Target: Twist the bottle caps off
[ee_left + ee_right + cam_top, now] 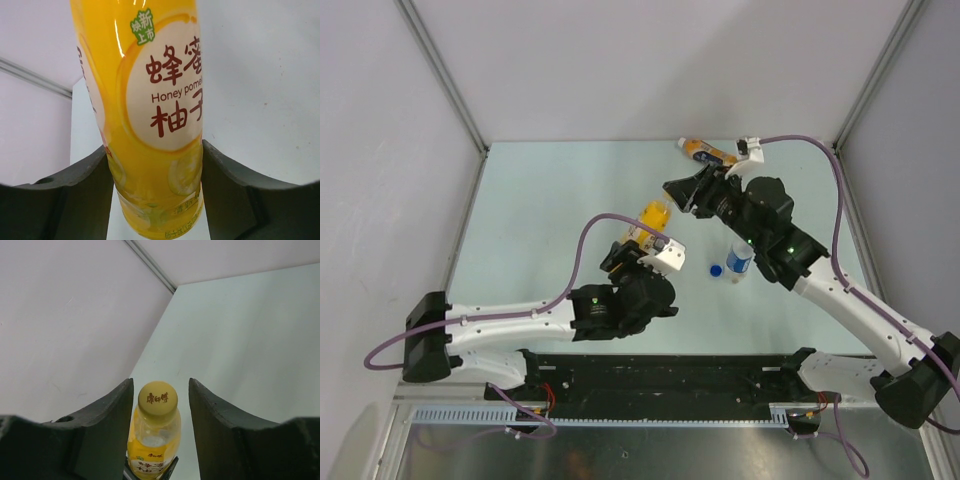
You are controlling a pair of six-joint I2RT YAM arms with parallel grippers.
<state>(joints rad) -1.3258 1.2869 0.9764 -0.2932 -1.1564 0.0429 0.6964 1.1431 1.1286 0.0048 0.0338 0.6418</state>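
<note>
Your left end effector (156, 170) pinches the yellow bottle (150, 75) low on its body, at mid-desk (550, 200). Your right end effector (161, 385) straddles its yellow cap (157, 399), spread, not yet touching: centre it, clamp squarely, then twist.

Yellow cap (157, 399) – atop yellow bottle (151, 441) – sits between claw (161, 386) fingers.

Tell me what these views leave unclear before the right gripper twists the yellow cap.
- Right wrist view: whether the right gripper touches the yellow cap; the gap on one side is too slim to judge.
- Left wrist view: neck of the yellow bottle, cut off by the top edge.
- Top view: cap end of the orange bottle, too small.
</note>
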